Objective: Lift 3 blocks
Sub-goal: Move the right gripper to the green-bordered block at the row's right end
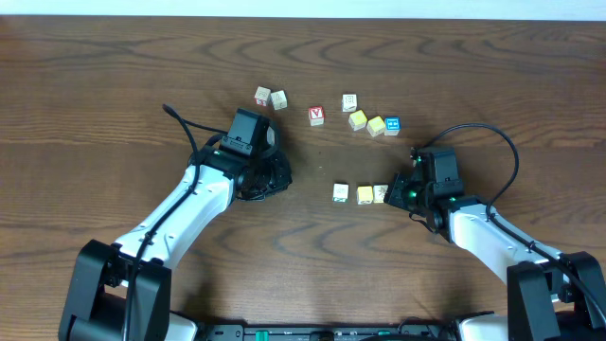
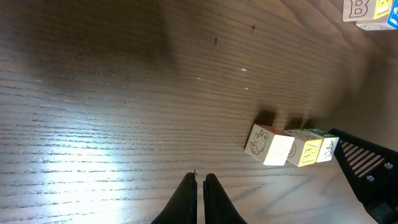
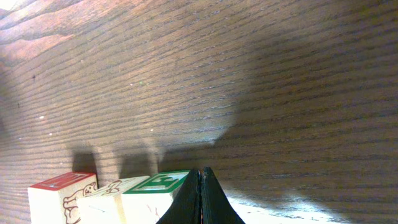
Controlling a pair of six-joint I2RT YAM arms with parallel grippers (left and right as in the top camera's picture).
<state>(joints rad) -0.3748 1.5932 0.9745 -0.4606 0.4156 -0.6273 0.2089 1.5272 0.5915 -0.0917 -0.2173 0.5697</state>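
Three small cubes lie in a row at mid-table: a white one with a green mark (image 1: 341, 192), a yellow one (image 1: 365, 194) and a cream one (image 1: 381, 193). My right gripper (image 1: 393, 192) is shut, holds nothing, and its tips rest against the cream end of the row. In the right wrist view its tips (image 3: 200, 172) stand beside a green-faced cube (image 3: 155, 194). My left gripper (image 1: 282, 176) is shut and empty, left of the row and apart from it. In the left wrist view its tips (image 2: 200, 178) stand short of the nearest cube (image 2: 268, 144).
Loose cubes lie farther back: two at the left (image 1: 270, 98), a red-faced one (image 1: 316, 116), a pale one (image 1: 349, 102), two yellow ones (image 1: 366, 123) and a blue-faced one (image 1: 392, 125). Bare wooden table (image 1: 114, 85) spreads on all sides.
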